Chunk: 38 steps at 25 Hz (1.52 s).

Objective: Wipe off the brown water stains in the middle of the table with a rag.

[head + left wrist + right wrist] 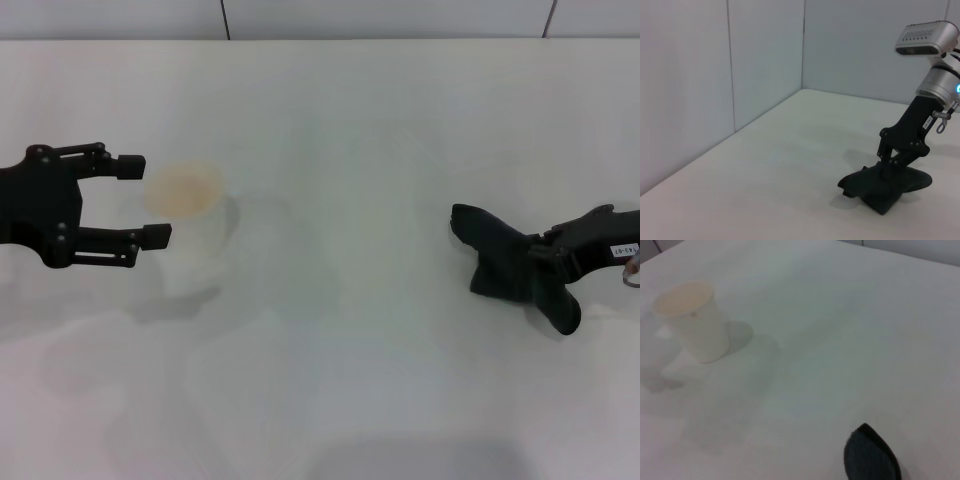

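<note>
The dark rag (pixel 505 262) lies crumpled on the white table (pixel 350 370) at the right. My right gripper (pixel 545 255) comes in from the right edge and is shut on the rag's middle. The left wrist view shows that gripper (pixel 886 169) reaching down into the rag (pixel 890 187), which rests on the table (pixel 780 170). One end of the rag (pixel 872 457) shows in the right wrist view. My left gripper (pixel 142 201) is open at the far left, its fingertips beside a white cup. No brown water stains show on the table's middle in any view.
A white cup (pixel 190 215) of tan liquid stands upright left of centre, just off my left gripper's fingertips; it also appears as the cup (pixel 690 320) in the right wrist view. Grey wall panels (pixel 765 60) rise behind the table's far edge.
</note>
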{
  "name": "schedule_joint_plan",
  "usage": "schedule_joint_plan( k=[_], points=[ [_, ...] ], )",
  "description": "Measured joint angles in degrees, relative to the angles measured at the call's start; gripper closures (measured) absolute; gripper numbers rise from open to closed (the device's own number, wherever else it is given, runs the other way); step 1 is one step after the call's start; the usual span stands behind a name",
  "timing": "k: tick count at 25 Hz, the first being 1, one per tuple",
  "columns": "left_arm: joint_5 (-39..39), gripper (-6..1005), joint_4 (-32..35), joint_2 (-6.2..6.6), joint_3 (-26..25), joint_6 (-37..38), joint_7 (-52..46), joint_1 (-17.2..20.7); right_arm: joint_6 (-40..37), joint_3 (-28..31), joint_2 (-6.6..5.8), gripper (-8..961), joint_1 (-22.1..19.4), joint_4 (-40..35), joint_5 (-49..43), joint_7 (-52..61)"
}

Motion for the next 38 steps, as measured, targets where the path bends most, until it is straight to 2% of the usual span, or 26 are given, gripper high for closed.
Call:
schedule_joint_plan(
  k=[9,17,21,24,29,38],
  points=[
    [-0.07,117,0.11,0.01,0.00,0.00,0.00,0.00,-0.74,0.00,0.01,697,0.17,0.63,1.23,-0.80],
    [-0.41,117,0.13,0.01,0.04,0.45,-0.08,0.04,-5.25,2.62,-0.04,546,-0.09,0.81,11.76,-8.71],
    [-0.69,118,0.77,0.00,0.20,1.01,-0.41,0.13,-7.81,3.18,0.00,356,-0.01,1.82,15.51,-12.86],
    [-0.75,118,2.61,-0.64,0.26,1.60,-0.52,0.58,-8.86,3.44,0.03,234,0.53,3.18,17.20,-15.21],
    [-0.77,117,4.92,-1.47,0.36,2.01,-0.64,1.47,-11.00,4.64,0.05,243,1.18,4.22,19.28,-17.54],
    [-0.77,118,5.05,-1.59,0.40,2.13,-0.39,1.89,-10.26,6.02,0.15,240,1.39,4.34,20.23,-18.60]
  ],
)
